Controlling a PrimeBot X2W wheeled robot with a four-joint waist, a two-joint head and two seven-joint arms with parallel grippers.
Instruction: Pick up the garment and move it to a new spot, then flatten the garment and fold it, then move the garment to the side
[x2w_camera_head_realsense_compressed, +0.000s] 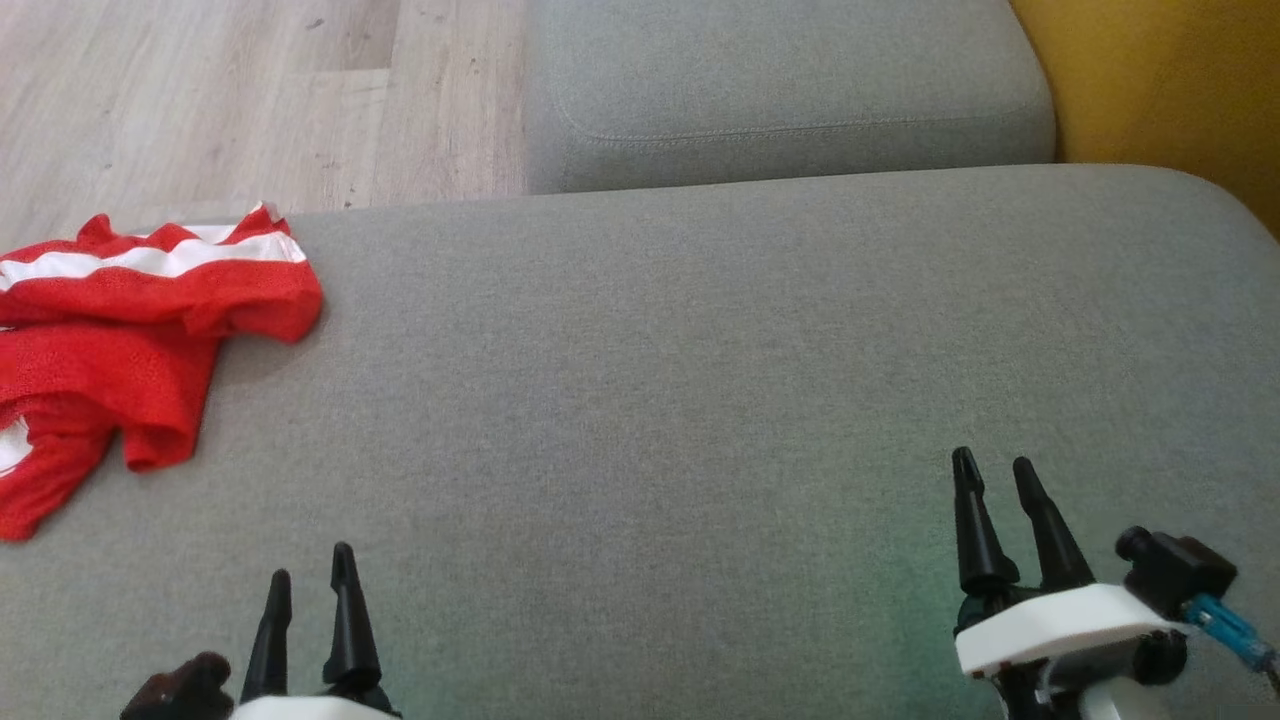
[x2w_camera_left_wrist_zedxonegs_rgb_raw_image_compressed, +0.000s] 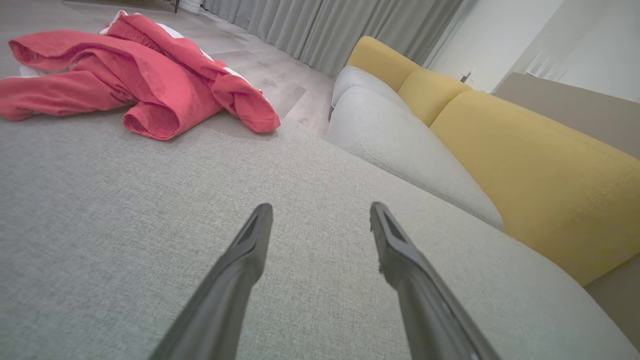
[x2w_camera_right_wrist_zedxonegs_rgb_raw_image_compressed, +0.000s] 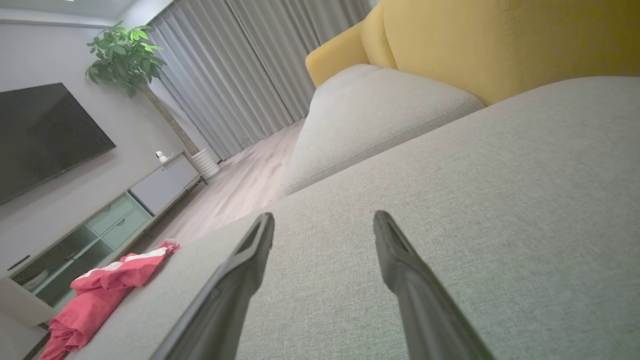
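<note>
Red mesh fabric with white stripes is forming the garment (x2w_camera_head_realsense_compressed: 130, 330), which is lying crumpled at the far left corner of the grey woven seat cushion (x2w_camera_head_realsense_compressed: 650, 400) in the head view. The left gripper (x2w_camera_head_realsense_compressed: 311, 562) and right gripper (x2w_camera_head_realsense_compressed: 992, 460) are hovering well apart from it, tapered dark fingers spread and holding nothing.

Left wrist view: the garment (x2w_camera_left_wrist_zedxonegs_rgb_raw_image_compressed: 150, 85) is lying bunched beyond the parted fingers.

Right wrist view: the parted fingers are pointing along the cushion's weave, and a smooth yellow backrest (x2w_camera_right_wrist_zedxonegs_rgb_raw_image_compressed: 500, 40) is rising behind.
</note>
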